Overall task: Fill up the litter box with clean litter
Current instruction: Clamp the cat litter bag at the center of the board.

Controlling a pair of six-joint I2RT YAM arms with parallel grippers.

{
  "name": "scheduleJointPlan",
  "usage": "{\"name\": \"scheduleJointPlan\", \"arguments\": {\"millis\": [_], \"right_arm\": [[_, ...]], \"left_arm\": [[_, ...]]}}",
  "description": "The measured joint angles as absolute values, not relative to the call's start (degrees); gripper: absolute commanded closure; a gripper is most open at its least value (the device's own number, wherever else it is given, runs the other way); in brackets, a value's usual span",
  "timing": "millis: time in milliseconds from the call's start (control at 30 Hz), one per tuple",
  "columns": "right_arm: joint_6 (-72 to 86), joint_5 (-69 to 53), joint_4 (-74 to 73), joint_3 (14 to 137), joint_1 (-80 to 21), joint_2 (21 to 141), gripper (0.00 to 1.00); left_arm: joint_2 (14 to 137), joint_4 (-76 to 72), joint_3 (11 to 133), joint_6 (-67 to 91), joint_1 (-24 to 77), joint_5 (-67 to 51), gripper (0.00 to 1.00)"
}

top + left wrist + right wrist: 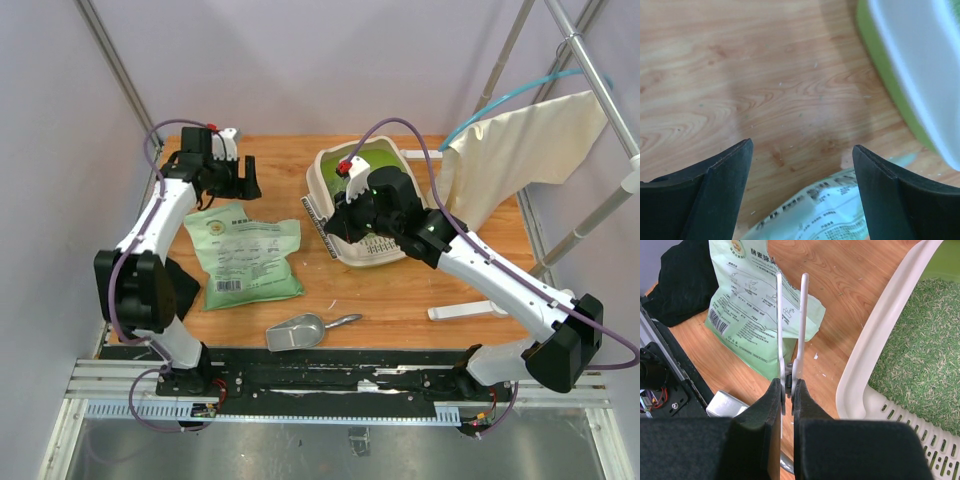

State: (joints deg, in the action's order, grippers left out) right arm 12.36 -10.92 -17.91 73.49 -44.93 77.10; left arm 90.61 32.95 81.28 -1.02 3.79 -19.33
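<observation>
This is a robotics lab test cell rather than a home. A left arm (150,240) and a right arm (500,275) are bolted side by side to an aluminium rail (300,412) at the near edge of a wooden table (400,300). Purple cables (398,121) loop from them. Plain pale walls (300,60) close the space in. Metal poles (590,60) on the right carry a cream cloth (520,160).

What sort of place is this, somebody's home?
Probably a robot test booth, not a home: arms bolted to a metal rail, bare metal poles against plain walls, one wooden table.
</observation>
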Motion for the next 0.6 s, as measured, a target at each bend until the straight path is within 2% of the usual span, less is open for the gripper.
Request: {"name": "scheduleJointPlan", "arguments": {"millis": [200,467,600], "right_arm": [[12.4,-10.9,-17.9,73.5,-44.9,77.0,0.99],[12.4,-10.9,-17.9,73.5,-44.9,76.7,0.99],[12.4,-10.9,-17.9,73.5,-44.9,76.6,0.99]], "left_arm": [[99.4,35.6,81.1,-1.3,6.1,-15.3,0.25],[96.4,40.8,79.6,-5.2,6.7,-17.5,0.37],[95.4,43.4,77.8,-7.0,6.8,-17.6,0.51]]}}
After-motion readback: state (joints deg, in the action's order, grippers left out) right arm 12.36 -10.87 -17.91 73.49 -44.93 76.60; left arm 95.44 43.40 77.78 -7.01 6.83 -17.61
